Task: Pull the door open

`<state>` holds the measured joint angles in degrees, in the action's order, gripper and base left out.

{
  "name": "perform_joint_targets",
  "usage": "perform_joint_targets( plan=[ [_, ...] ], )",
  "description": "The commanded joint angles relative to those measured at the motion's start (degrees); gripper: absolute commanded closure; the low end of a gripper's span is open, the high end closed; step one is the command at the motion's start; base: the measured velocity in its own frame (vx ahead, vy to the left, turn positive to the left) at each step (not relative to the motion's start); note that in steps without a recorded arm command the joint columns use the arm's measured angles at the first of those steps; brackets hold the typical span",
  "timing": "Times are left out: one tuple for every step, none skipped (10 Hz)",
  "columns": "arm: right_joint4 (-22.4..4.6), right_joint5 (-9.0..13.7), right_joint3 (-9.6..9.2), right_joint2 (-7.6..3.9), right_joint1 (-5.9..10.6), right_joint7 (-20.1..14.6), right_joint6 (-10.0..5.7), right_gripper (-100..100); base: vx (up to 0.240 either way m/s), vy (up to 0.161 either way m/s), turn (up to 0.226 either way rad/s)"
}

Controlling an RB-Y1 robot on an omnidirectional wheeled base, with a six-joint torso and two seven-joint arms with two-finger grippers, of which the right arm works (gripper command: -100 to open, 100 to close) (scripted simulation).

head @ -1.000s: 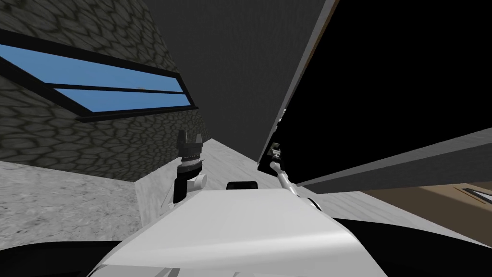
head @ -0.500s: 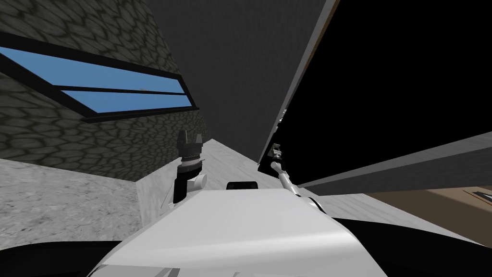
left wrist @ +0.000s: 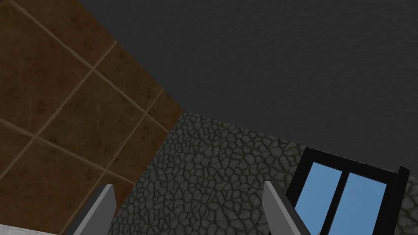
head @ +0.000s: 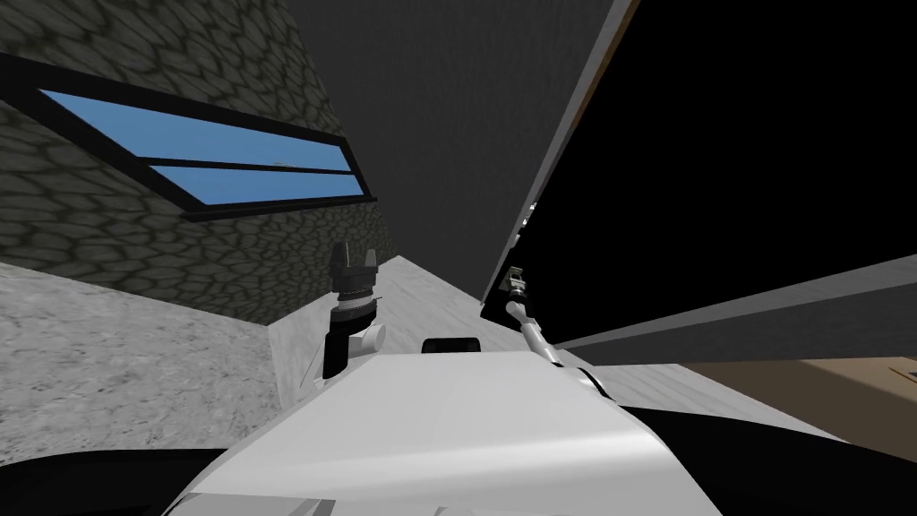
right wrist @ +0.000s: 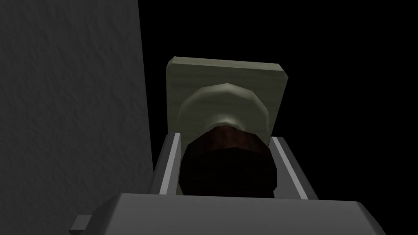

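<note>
1. Brown knob [right wrist: 226, 167], dark, one of it. It is pinched between the two fingers [right wrist: 168, 163] of my right gripper [right wrist: 226, 138], with the blades pressed on its sides.
2. One pale greenish square plate [right wrist: 228, 73] sits just past my right fingertips. One round collar [right wrist: 222, 108] of the same colour lies between the plate and the knob and touches both.
3. One wall [head: 448, 134], dark grey with a rough flat face, just beside my right hand on its left. Its lighter grey edge [head: 560, 143] runs up and away from the hand.
4. One black door [head: 761, 134] lies behind the plate and knob, beyond the wall's edge.
5. Two grippers in all. My left gripper [head: 352, 260] is raised, well to the left of the right one and apart from the door. Its fingers are spread wide.
6. One window [head: 242, 170] with two blue panes in a black frame. It is set in a dark stone-patterned wall [head: 107, 242], far off to the left past my left hand.
7. Light grey mottled wall [head: 107, 376] lies low on the left, below my left hand.
8. One dark grey wall strip [head: 770, 313] runs well to the right of my right hand, with a patch of brown floor [head: 860, 394] beyond it.
</note>
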<state>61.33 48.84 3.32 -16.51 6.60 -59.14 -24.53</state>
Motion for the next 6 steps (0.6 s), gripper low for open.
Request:
perform_joint_targets(
  plan=[
    [0.5,0.0,-1.36,-0.65,-0.76,-1.4,0.32,100,-0.27,-0.075,0.183],
    [0.9,0.0,-2.27,-1.46,-1.19,-2.5,0.4,100,-0.262,-0.058,0.193],
    [1.2,0.0,-2.89,-2.01,-1.48,-3.3,0.46,100,-0.259,-0.061,0.186],
    [1.5,0.0,-3.5,-2.55,-1.76,-4.0,0.51,100,-0.235,-0.077,0.186],
    [1.9,0.1,-4.37,-3.33,-2.17,-5.0,0.59,100,-0.256,-0.079,0.172],
    [2.2,0.1,-5.11,-3.98,-2.51,-5.9,0.65,100,-0.281,-0.049,0.173]
  ],
)
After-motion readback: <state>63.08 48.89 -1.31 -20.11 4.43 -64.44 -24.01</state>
